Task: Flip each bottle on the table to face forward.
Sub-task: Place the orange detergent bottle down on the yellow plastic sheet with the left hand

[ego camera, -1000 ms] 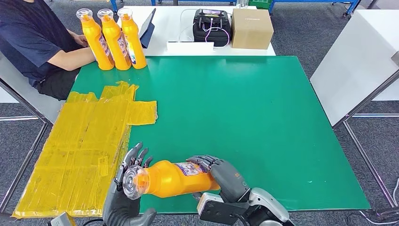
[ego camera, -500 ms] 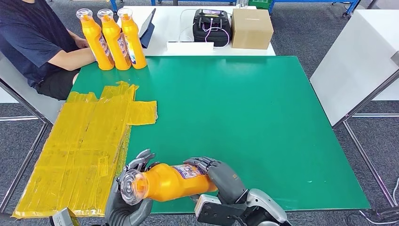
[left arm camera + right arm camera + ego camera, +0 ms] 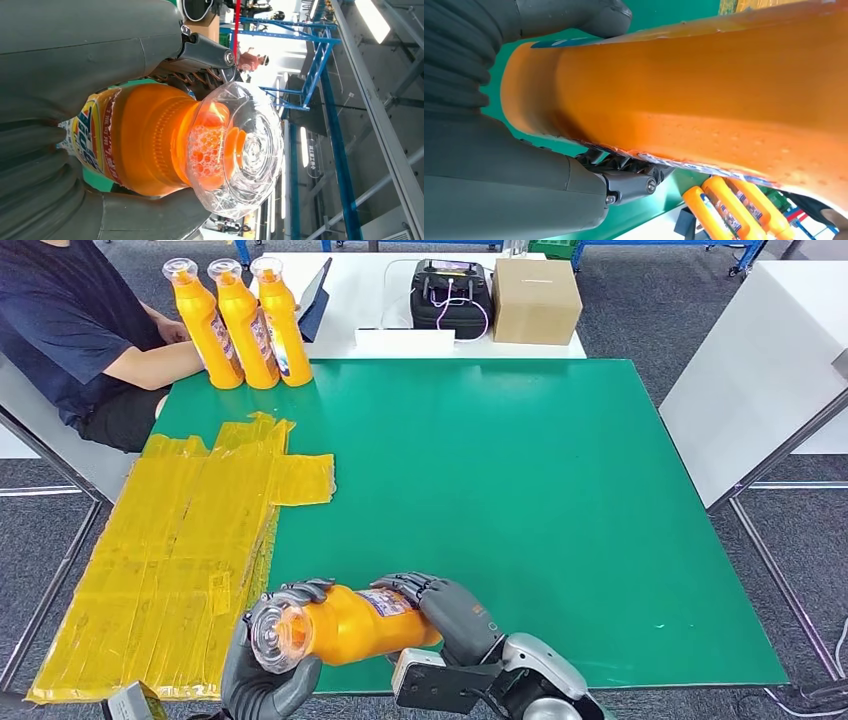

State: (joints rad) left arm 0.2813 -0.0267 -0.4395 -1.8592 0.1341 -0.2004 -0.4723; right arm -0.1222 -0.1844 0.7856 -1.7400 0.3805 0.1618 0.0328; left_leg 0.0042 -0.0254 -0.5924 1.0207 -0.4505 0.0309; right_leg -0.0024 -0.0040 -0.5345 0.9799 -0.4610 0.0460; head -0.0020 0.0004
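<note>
- A person (image 3: 70, 330) in a dark shirt is sitting at the far left corner of the green table (image 3: 560, 520), one forearm lying on the table edge.
- Yellow sheets (image 3: 180, 550) are covering the left strip of the table and hanging over its left edge.
- Three bottles (image 3: 240, 325) are standing upright in a row at the far left corner, just beside the person's forearm, caps up and touching one another.
- The left hand (image 3: 262, 680) is gripping the neck end of the held bottle (image 3: 350, 625); its fingers (image 3: 300, 590) are curling over the shoulder just behind the clear cap (image 3: 275, 635).
- In the left wrist view, the held bottle (image 3: 145, 140) is sitting between the thumb and the darker fingers, and its cap (image 3: 240, 150) is projecting clear of the hand.
- The held bottle is tilted on its side in the air above the near table edge, cap pointing toward the robot's left, label partly facing up.
- The right hand (image 3: 450, 615) is gripping the base end of the same bottle, fingers wrapping over the top of the body.
- In the right wrist view, the orange body (image 3: 704, 95) is pressing against the hand, with green table behind it.
- A tablet (image 3: 313, 285), a black case (image 3: 450, 295) and a cardboard box (image 3: 535, 300) are resting on the white table (image 3: 400, 340) beyond the green one.
</note>
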